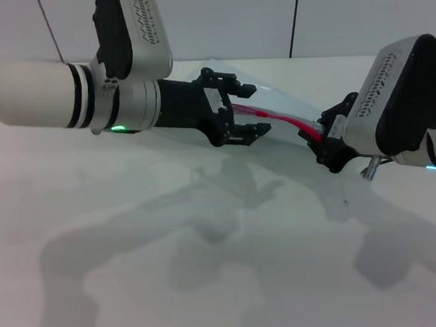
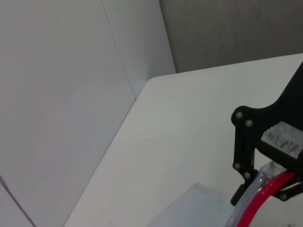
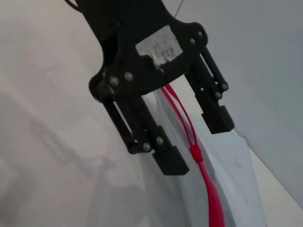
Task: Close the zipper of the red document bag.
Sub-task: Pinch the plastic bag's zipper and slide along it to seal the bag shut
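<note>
At one o'clock on the white table (image 1: 173, 271): the red document bag (image 1: 285, 103), zipper (image 1: 282, 118) along its near edge. Pinched at the three o'clock end by the right gripper (image 1: 311, 136), fingers closed. Straddled at nine o'clock by the left gripper (image 1: 255, 110), fingers spread wide, clasping nothing.

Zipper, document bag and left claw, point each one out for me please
zipper (image 3: 208, 187), right wrist view, on the red strip below the slider.
red document bag (image 3: 234, 165), right wrist view, on its clear plastic face.
left claw (image 1: 250, 110), head view, midway between its fingertips.
</note>
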Available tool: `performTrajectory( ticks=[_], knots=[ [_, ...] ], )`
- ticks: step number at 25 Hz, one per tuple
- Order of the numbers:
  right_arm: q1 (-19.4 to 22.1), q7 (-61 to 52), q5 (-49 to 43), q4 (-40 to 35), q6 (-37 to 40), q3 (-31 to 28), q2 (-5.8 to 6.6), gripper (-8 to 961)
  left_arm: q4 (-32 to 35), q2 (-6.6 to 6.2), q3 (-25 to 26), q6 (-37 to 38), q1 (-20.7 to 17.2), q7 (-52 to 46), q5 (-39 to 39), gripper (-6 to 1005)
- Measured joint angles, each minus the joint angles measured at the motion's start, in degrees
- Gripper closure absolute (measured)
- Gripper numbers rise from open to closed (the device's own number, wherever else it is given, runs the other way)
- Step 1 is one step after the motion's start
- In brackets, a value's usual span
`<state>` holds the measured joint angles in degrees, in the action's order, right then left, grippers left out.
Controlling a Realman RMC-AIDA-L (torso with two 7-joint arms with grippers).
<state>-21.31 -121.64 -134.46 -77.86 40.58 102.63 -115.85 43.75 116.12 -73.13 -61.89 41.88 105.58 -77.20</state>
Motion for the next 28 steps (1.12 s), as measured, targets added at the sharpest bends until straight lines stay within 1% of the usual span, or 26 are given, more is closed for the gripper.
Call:
performTrajectory(
  ticks=[11, 17, 23, 25, 28],
  knots=[
    [-0.4, 0.0, 0.1, -0.2, 0.6, 0.1, 0.01, 904, 0.7, 0.08, -0.8, 0.6, 0.3, 0.0, 1.5, 399],
    [-0.8, -0.1, 0.1, -0.1, 0.6, 0.4, 0.01, 901, 0.8, 0.07, -2.5, 1.3, 1.2, -0.1, 1.6, 502],
    [-0.8, -0.1, 0.1, 0.1, 0.6, 0.5, 0.01, 898, 1.8, 0.07, -6.6, 4.0, 1.7, 0.0, 2.1, 530],
    [-0.9, -0.1, 0.1, 0.1, 0.6, 0.5, 0.02, 897, 2.0, 0.08, -7.4, 4.7, 1.8, -0.1, 2.9, 540],
    [-0.9, -0.1, 0.1, 0.2, 0.6, 0.5, 0.08, 895, 2.6, 0.12, -8.0, 5.0, 1.8, -0.4, 4.0, 582]
  ],
)
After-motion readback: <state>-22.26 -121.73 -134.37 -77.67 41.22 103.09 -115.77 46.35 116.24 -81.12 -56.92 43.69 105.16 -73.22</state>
